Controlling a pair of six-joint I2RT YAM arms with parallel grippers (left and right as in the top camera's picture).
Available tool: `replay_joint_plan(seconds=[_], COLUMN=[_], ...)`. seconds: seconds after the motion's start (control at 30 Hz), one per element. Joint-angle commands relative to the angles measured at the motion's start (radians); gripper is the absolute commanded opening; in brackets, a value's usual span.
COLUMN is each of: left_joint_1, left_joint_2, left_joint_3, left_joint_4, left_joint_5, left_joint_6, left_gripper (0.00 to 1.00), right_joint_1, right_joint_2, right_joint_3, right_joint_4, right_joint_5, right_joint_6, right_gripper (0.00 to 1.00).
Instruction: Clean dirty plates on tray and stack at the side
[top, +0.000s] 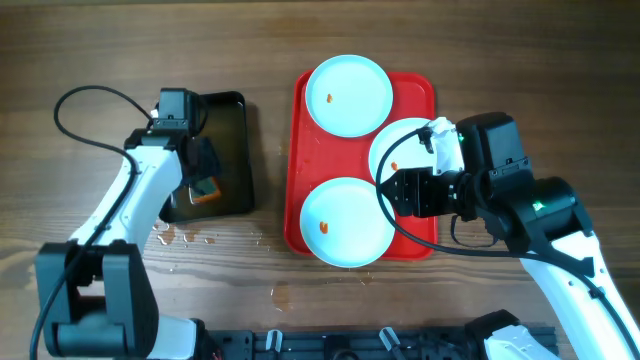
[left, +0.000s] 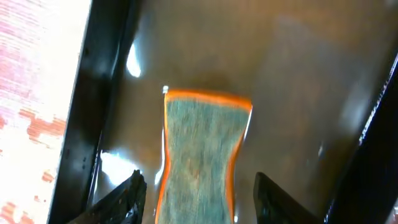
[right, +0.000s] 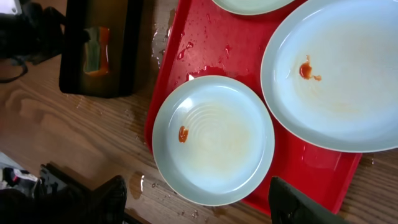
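Three pale blue plates lie on the red tray: a far one, a right one and a near one. Each bears a small orange-red smear. My right gripper is open and empty, and hovers between the right and near plates. Its wrist view shows the near plate between the fingers, the right plate and the wet tray. My left gripper is open over a green-and-orange sponge in the black water tray. Its fingers straddle the sponge.
Water drops lie on the wooden table in front of the black tray and near the red tray's front edge. The black tray with the sponge also shows in the right wrist view.
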Motion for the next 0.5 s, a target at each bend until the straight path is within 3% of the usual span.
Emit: replay_joint_plan(seconds=[0.0, 0.1, 0.17, 0.33, 0.47], left_joint_1=[0.006, 0.006, 0.006, 0.003, -0.044], left_joint_2=[0.076, 0.110, 0.109, 0.042, -0.080], left_joint_3=[-0.058, -0.064, -0.063, 0.031, 0.213], left_joint_4=[0.059, 0.067, 0.072, -0.050, -0.273], left_joint_5=[-0.026, -0.016, -0.015, 0.079, 0.156], left_joint_6=[0.005, 0.006, 0.009, 0.092, 0.091], left_gripper=[0.44, 0.25, 0.04, 0.04, 0.04], right_joint_1=[0.004, 0.004, 0.004, 0.004, 0.004], right_joint_2=[0.001, 0.001, 0.005, 0.057, 0.171], right_joint_3=[-0.014, -0.014, -0.014, -0.014, -0.014], right_joint_4=[0.002, 0.002, 0.002, -0.011, -0.046], right_joint_5=[0.021, 0.022, 0.022, 0.042, 0.100], right_joint_6=[0.016, 0.016, 0.015, 0.040, 0.101], right_gripper=[0.74, 0.74, 0.74, 0.74, 0.67])
